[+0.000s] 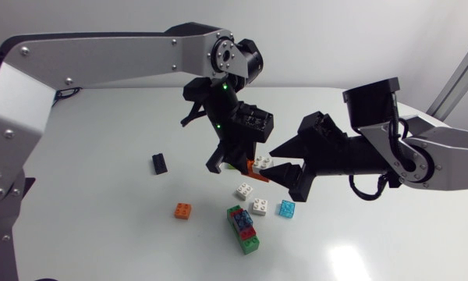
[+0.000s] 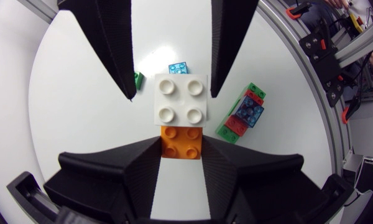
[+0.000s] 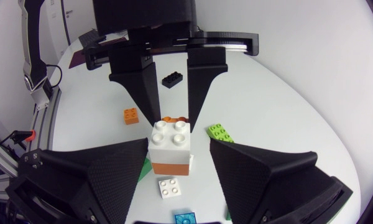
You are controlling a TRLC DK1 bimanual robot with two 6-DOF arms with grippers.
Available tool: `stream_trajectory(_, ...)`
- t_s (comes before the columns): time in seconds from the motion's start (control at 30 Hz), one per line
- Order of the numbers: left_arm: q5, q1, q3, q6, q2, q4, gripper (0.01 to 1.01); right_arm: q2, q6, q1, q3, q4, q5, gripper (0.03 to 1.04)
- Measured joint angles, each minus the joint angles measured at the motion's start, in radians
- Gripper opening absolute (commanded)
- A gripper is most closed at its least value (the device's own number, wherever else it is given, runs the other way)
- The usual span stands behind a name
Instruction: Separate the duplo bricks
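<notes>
Two joined bricks, white brick (image 2: 180,99) on orange brick (image 2: 181,142), sit up off the surface (image 1: 101,156) between both arms. Left jaws clamp the orange end from two sides. Right jaws stand wide either side of the white end, not closed on it. I note a green-red-blue stack (image 1: 243,229) lying below.

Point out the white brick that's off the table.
The white brick stacked on the orange brick in the left hand; the other two lie on the table.
</notes>
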Motion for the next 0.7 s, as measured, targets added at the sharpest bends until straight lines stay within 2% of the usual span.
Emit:
stream_trajectory(0.17, 0.0, 0.0, 0.0, 0.0, 0.0, 0.008, 0.22, 0.007, 0.0, 0.001, -0.001, 0.0, -0.001, 0.57)
stream_trajectory(0.2, 0.0, 0.0, 0.0, 0.0, 0.0, 0.008, 0.22, 0.01, 0.0, 0.003, -0.003, 0.0, -0.001, 0.51)
stream_trajectory(0.37, 0.0, 0.0, 0.0, 0.0, -0.001, 0.007, 0.22, 0.016, 0.0, 0.014, -0.013, 0.001, 0.0, 0.36)
stream_trajectory(0.7, 0.002, 0.0, -0.008, -0.019, -0.004, 0.007, 0.22, 0.017, 0.0, 0.016, -0.013, 0.0, 0.001, 0.35)
